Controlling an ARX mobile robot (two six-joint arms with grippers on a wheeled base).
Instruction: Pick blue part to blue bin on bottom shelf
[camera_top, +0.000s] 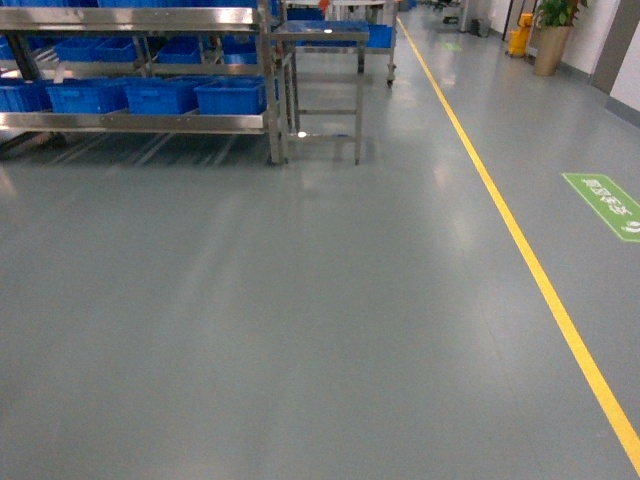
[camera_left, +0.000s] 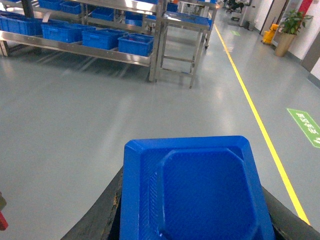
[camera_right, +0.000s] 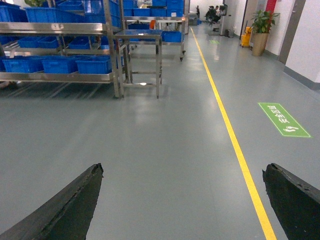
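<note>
Bins (camera_top: 160, 95) are seated on the bottom shelf (camera_top: 135, 122), left of a table (camera_top: 322, 40); a floor line (camera_top: 520, 250) is laid to the right.

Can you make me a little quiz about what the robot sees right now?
1. True or false: the left gripper is holding a blue part.
2. The right gripper is: A) open and empty, B) shut on a bin, C) holding a plant.
3. What colour is the line painted along the floor?

Key:
1. True; the part sits between the left fingers.
2. A.
3. Yellow; the blue bins on the bottom shelf sit far ahead on the left.
</note>
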